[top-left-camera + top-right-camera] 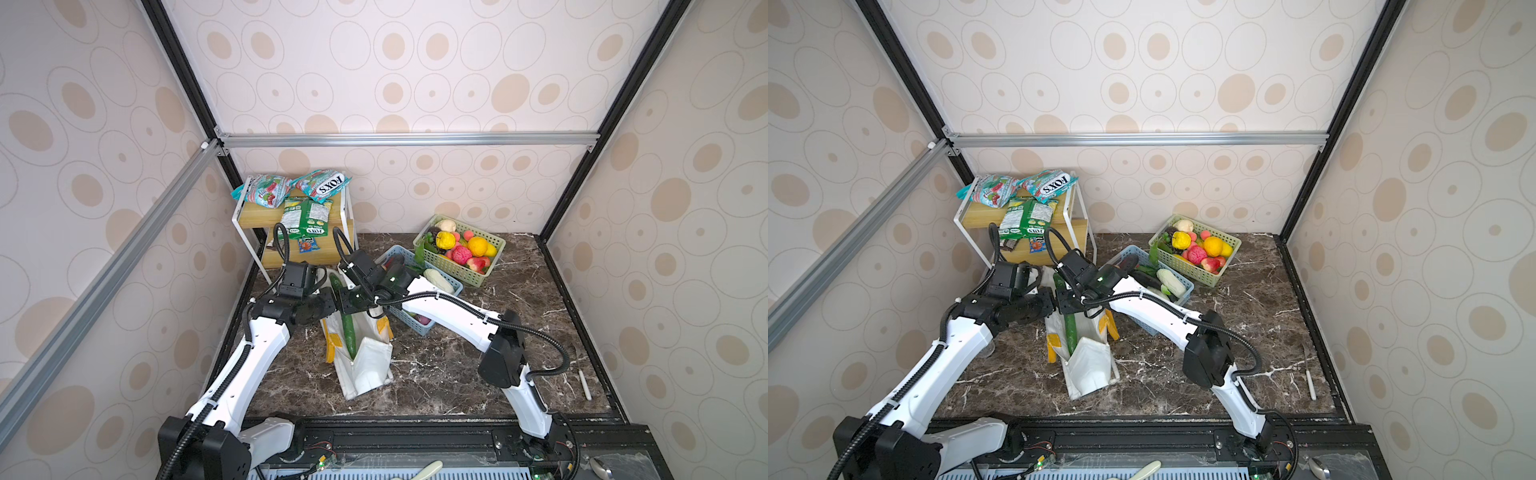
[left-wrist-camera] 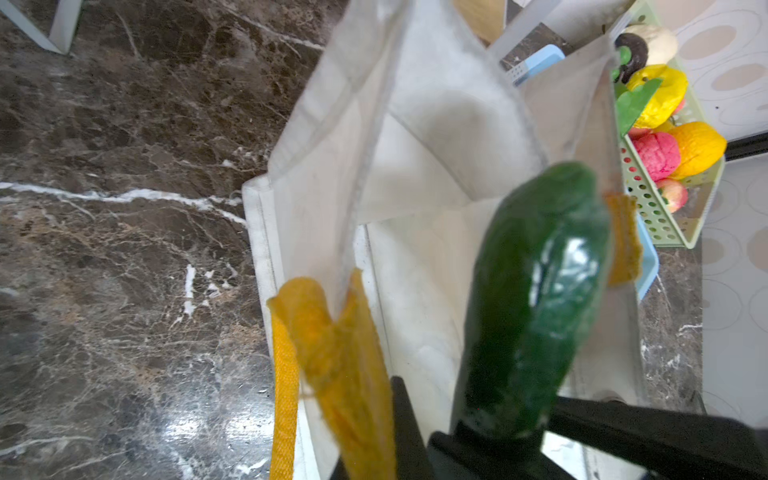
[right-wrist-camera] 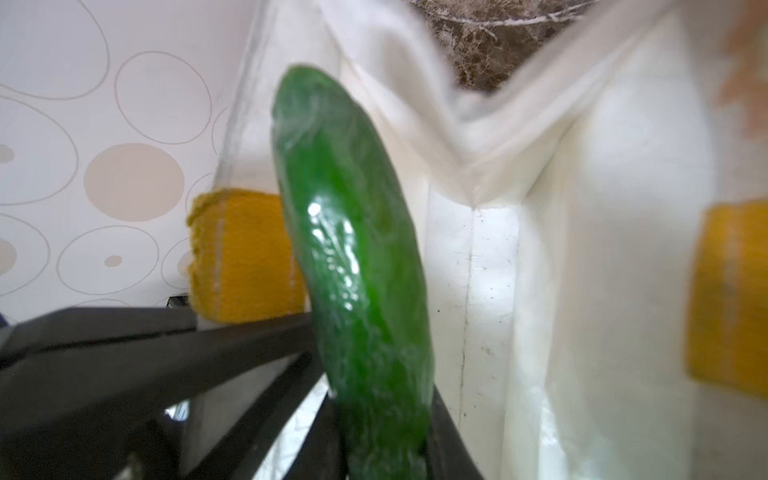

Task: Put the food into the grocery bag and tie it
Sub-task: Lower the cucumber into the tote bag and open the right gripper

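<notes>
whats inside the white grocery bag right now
a green cucumber pokes partway into the grocery bag, its upper end outside. what the left wrist view shows of the bag's white inside holds nothing else; the part under the cucumber is covered

The grocery bag [image 1: 368, 370] is a white fabric tote with yellow-orange handles [image 1: 330, 347]. It sits slumped and creased on the tabletop [image 1: 457, 361], left of centre, with its mouth gaping open at the far end. A long, glossy, dark green cucumber [image 1: 348, 328] slants into that mouth with its near end inside, clamped in my right jaws. The other food [image 1: 461, 249] lies far right: yellow, orange, pink and red fruits heaped in a green basket [image 1: 494, 245], and a pale cabbage [image 1: 438, 280] in the blue basket [image 1: 455, 286] just beside the bag.
</notes>
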